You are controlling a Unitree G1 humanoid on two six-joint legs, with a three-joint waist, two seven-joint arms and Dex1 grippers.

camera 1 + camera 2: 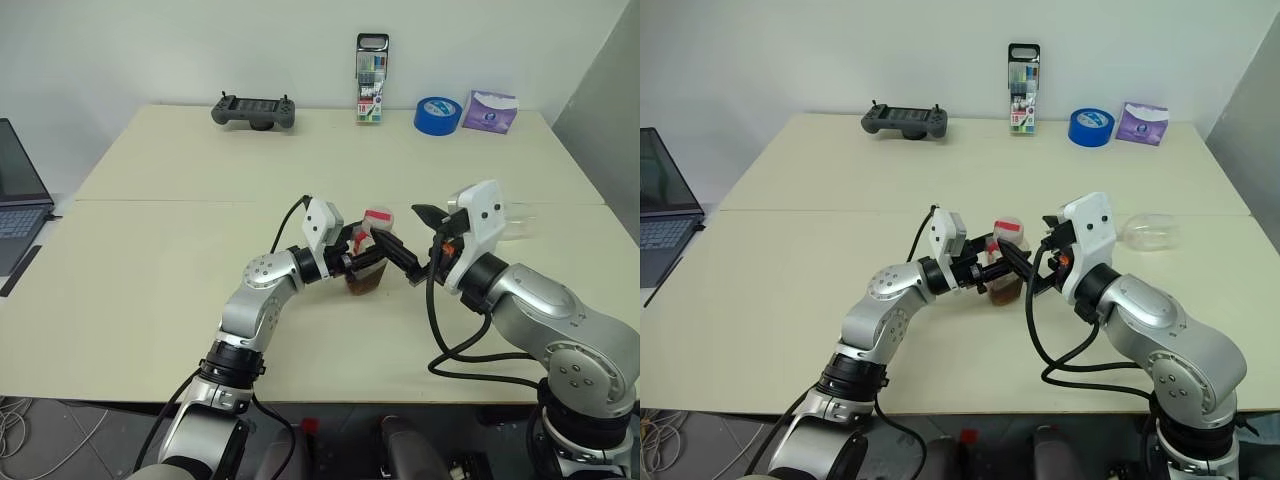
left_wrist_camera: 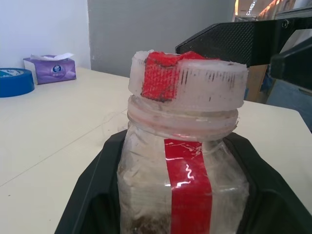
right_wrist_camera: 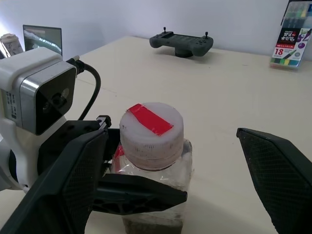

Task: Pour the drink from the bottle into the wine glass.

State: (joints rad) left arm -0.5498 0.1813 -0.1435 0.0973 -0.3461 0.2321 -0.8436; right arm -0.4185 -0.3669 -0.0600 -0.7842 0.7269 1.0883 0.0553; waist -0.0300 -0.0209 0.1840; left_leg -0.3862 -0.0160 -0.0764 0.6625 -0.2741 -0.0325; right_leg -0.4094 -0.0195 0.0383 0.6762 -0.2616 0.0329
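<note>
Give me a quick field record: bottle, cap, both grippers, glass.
bottle: upright above the table, dark drink at the bottom
cap: still on, red tape across the top
left gripper: shut on bottle body
right gripper: open, fingers either side of the cap, not touching
wine glass: lying on its side beyond the right arm

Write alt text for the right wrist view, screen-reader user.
A small clear plastic bottle with a white cap marked by red tape is held above a beige table, gripped at its body by the left gripper. The right gripper has its black fingers spread wide on either side of the cap. A game controller and a marker-pen case sit behind.
</note>
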